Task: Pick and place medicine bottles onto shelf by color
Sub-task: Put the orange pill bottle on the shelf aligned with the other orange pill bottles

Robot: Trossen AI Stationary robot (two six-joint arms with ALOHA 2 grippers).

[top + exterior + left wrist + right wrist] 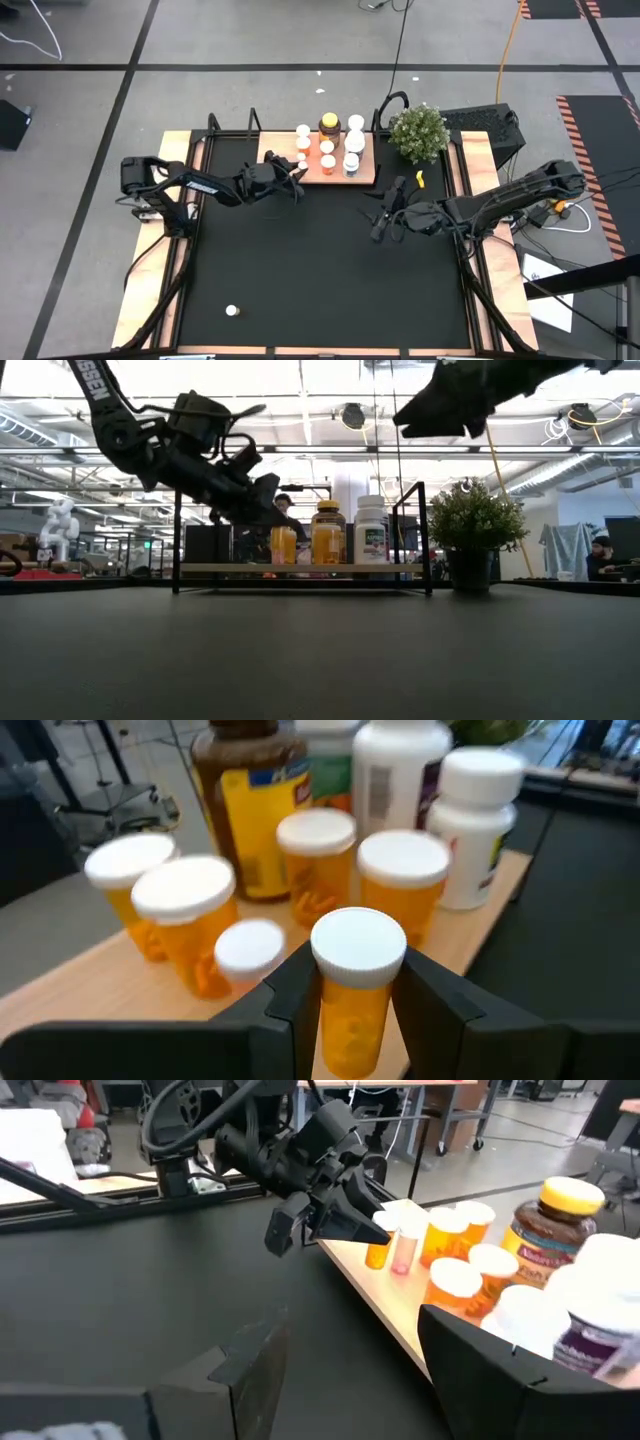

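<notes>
At the left edge of the light-wood shelf board [318, 165], the left gripper [355, 995] pinches an orange white-capped medicine bottle [352, 990] beside the other orange bottles. Step: placement. Next: lower, then release. The right gripper [385, 215], spread empty, waits nearby.

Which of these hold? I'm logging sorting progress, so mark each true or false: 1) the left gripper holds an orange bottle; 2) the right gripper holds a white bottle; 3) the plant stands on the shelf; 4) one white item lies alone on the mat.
1) True: the left gripper is shut on an orange bottle at the shelf.
2) False: the right gripper is open and holds nothing.
3) False: the plant stands beside the shelf.
4) True: a small white item lies on the mat, apart from the rest.
</notes>
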